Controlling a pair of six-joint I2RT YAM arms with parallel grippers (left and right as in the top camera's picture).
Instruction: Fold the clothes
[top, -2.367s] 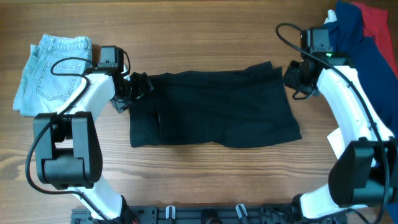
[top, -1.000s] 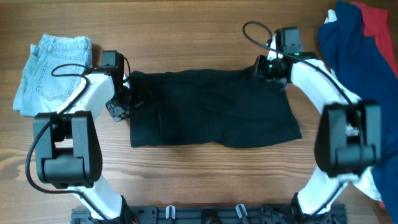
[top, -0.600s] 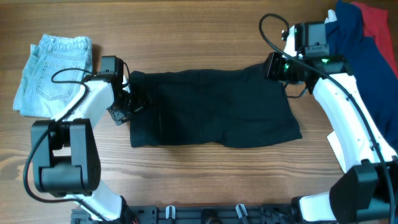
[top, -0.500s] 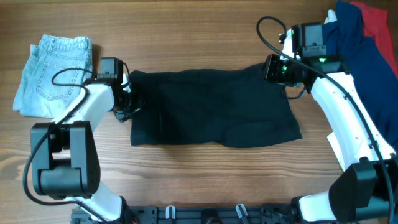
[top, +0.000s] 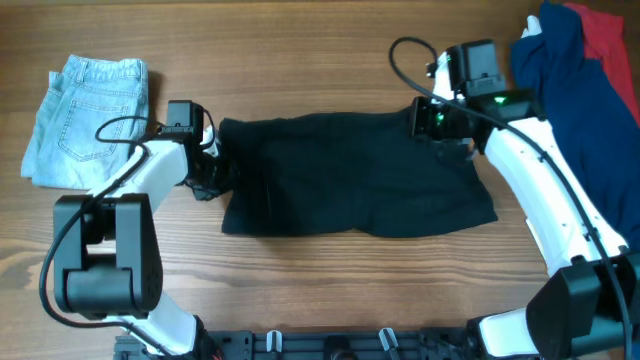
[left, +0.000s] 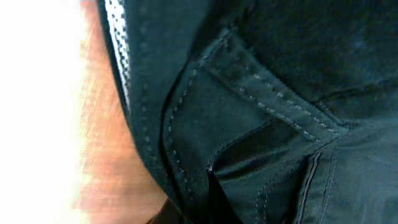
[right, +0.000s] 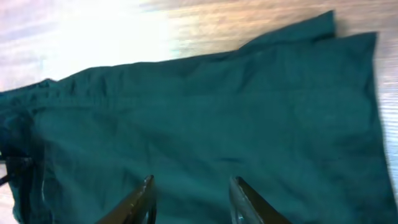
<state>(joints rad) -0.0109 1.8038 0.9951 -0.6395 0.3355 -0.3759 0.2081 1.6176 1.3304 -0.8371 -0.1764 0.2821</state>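
Note:
The clothes here are chiefly a black garment (top: 355, 175), spread flat across the middle of the table. My left gripper (top: 212, 170) sits at its left edge and is shut on the black fabric. The left wrist view is filled by stitched black seams (left: 249, 99), with wood (left: 106, 155) to their left. My right gripper (top: 430, 118) hovers over the garment's upper right corner. In the right wrist view, the right gripper (right: 192, 180) is open above the dark cloth (right: 249, 118), with nothing between its fingers.
Folded light-blue denim (top: 85, 120) lies at the far left. A heap of navy blue (top: 570, 70) and red (top: 605, 30) clothes, with a bit of white (top: 530, 28), sits at the far right. The arm bases stand along the table's front edge.
My left gripper has closed on the black garment's left edge, and the garment has shifted a little to the right. The right gripper has moved left over the garment's upper right corner.

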